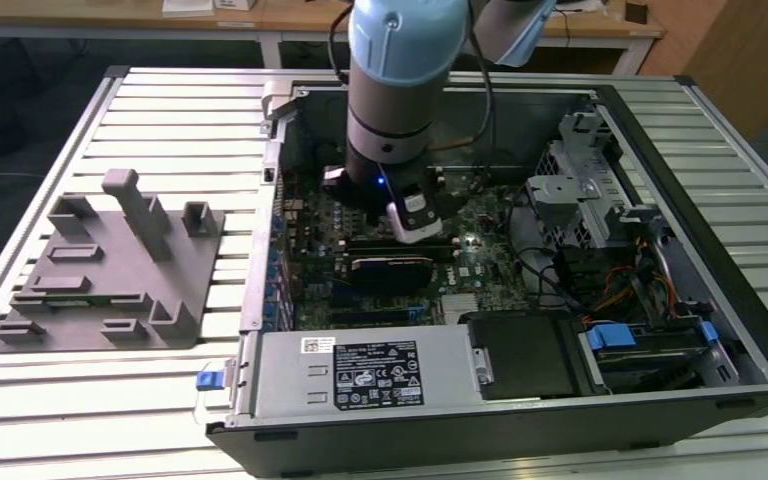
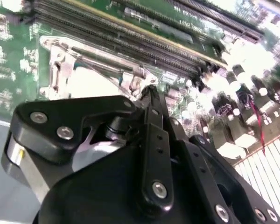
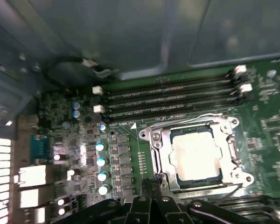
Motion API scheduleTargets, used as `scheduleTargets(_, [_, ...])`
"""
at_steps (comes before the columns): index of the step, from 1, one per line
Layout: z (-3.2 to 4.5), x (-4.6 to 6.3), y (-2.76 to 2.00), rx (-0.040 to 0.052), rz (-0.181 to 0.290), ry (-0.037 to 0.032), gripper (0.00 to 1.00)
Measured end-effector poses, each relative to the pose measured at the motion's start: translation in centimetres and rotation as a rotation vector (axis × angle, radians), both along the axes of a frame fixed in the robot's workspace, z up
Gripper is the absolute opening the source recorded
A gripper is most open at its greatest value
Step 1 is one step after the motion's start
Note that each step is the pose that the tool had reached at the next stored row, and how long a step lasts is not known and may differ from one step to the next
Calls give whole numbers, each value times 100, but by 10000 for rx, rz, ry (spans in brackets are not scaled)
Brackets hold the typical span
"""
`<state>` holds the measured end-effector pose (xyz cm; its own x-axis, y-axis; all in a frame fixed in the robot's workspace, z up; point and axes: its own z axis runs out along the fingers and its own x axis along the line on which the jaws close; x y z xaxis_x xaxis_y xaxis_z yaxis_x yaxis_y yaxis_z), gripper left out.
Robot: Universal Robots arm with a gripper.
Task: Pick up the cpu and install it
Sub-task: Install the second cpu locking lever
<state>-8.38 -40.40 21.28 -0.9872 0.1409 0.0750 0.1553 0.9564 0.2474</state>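
- Exterior view: arm (image 1: 404, 90) reaches down into the open computer case (image 1: 518, 420), which lies on its side on the slatted bench (image 1: 104, 400). Wrist end sits over the motherboard (image 1: 491, 250), roughly mid-case.
- Grey plastic tray (image 1: 104, 275) sits on the bench at the case's 9 o'clock, well apart from the arm.
- First wrist view: cpu (image 3: 194, 155) lies flat inside the metal-framed socket (image 3: 196, 154), pale silvery top up. Socket frame surrounds it on all sides; thin lever wire (image 3: 191, 119) runs along the edge nearest the memory slots (image 3: 172, 95).
- Pincer (image 3: 154, 184) tips show just beside the socket's corner, at about 7 o'clock from the cpu. Fingers read as pressed together with nothing between them, so clenched and empty.
- Second wrist view: pincer (image 2: 149, 91) linkage is in the foreground, tip close to the socket (image 2: 84, 74) edge; cpu (image 2: 91, 84) shows as a bright, washed-out patch in the frame.
- Cannot tell whether the tips touch the socket frame or hover just above it.
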Motion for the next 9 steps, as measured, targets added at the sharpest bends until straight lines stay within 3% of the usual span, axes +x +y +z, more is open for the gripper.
scheduleTargets(6, [271, 0, 0, 0, 0, 0, 11])
scheduleTargets(9, [324, 8, 1, -20, -11, -2, 11])
